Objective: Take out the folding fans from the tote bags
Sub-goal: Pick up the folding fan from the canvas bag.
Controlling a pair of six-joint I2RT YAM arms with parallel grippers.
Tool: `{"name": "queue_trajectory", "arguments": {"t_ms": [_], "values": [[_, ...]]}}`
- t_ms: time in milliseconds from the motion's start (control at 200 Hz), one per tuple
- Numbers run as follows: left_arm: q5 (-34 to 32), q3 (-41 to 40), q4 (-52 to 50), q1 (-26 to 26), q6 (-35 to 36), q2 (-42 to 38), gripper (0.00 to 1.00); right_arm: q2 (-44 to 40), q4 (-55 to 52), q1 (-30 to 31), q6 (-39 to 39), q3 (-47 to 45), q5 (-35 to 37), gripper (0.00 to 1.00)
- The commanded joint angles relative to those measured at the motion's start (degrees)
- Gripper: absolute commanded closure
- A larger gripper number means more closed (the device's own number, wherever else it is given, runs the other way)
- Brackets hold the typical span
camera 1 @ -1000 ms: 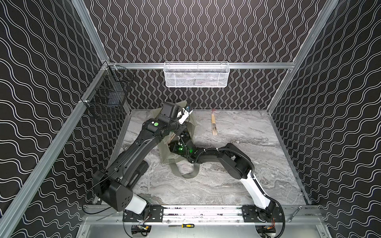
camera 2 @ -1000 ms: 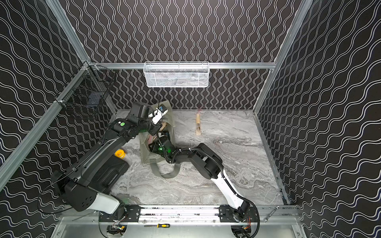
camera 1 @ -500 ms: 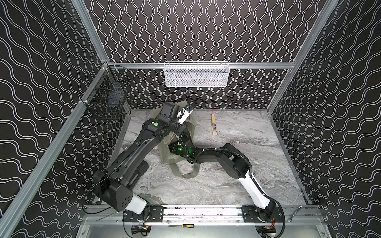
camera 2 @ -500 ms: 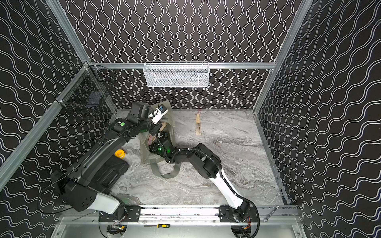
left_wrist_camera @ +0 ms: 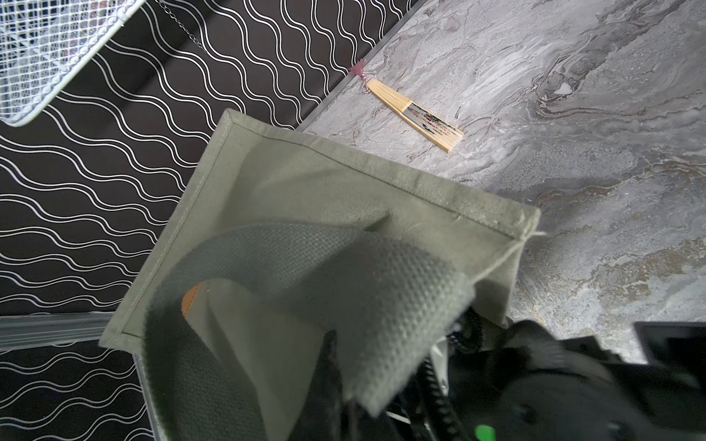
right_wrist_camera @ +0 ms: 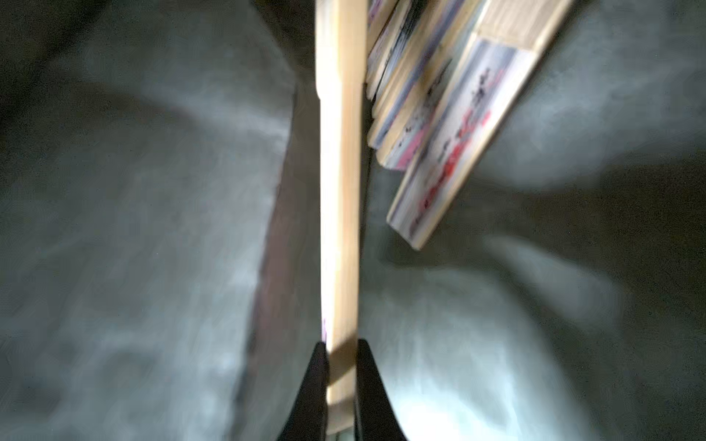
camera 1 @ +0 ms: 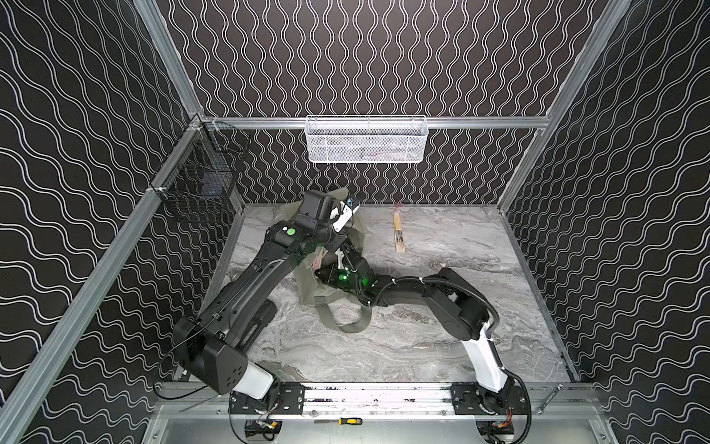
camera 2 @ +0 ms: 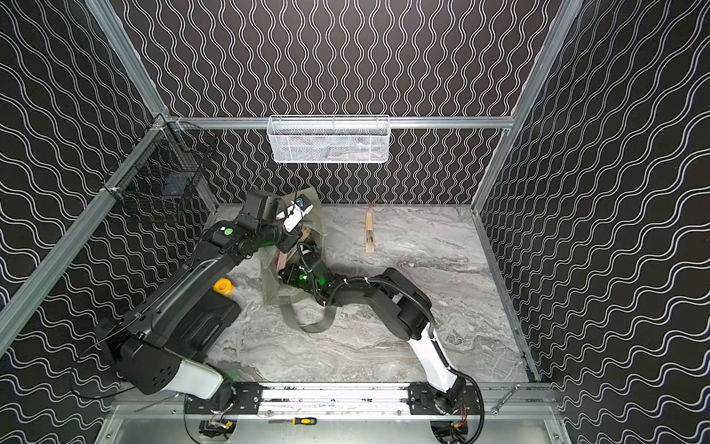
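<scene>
Right gripper (right_wrist_camera: 341, 345), right wrist view: jaws pinching the near end of one closed folding fan (right_wrist_camera: 340, 191), a light-wood stick running straight away from the camera. A second ago the jaws stood wider, so the pinch is new. Further fans (right_wrist_camera: 447, 126), patterned pink, red and dark, lie stacked just beside it. The grey-green cloth of the tote bag (right_wrist_camera: 133, 229) is on all sides, so the held fan is inside the bag. View blurred.

Left wrist view: bag panel raised, its strap handle (left_wrist_camera: 344, 275) looped close across the lens, with a small orange mark (left_wrist_camera: 190, 299) beside it. The jaws of this arm cannot be made out here. One loose fan (left_wrist_camera: 416, 114) with a pink tassel lies on the bench (left_wrist_camera: 573, 95) near the back wall, apart from the bag. White mesh basket (left_wrist_camera: 46, 49) overhead.

Top views: left gripper (camera 1: 347, 209), pressed together and apparently on the bag's strap or rim, holds the mouth up at 11 o'clock of the bench. The right arm reaches into the mouth from 4 o'clock. In both top views the loose fan lies at 2 o'clock of the bag. The left arm stands where it stood a second ago; the right has risen a little.

Assessment: grasp made, withdrawal just begun. One fan is out, this one is next, and several remain inside.
</scene>
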Motion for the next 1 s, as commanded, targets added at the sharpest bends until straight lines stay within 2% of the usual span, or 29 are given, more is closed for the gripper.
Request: {"name": "queue_trajectory", "arguments": {"t_ms": [0,225,390,616,766,856,991], "values": [[0.0,0.4,1.4,0.2,0.0,0.4,1.00,-3.8,-2.0,0.1,-1.8,-3.3,-2.1,0.91],[0.3,0.7,1.0,0.1,0.0,0.9,1.00,-12.8,-6.9,1.1,-4.6,-13.4,-4.4,0.91],[-0.1,0.5,1.2,0.2,0.1,1.1,1.00,-18.9,-8.7,2.3,-8.0,-20.6,-9.1,0.91],[-0.1,0.9,0.7,0.2,-0.1,1.8,1.00,-26.5,-12.7,3.6,-12.4,-28.1,-9.7,0.91],[-0.1,1.1,0.6,0.2,-0.1,1.9,1.00,-30.2,-13.5,4.5,-14.3,-32.4,-12.1,0.92],[-0.1,1.1,0.7,0.2,-0.2,2.0,1.00,-32.9,-15.2,5.1,-18.5,-34.0,-14.6,0.91],[0.1,1.2,0.5,0.2,-0.2,2.2,1.00,-39.9,-17.4,5.4,-20.0,-38.4,-14.8,0.91]]}}
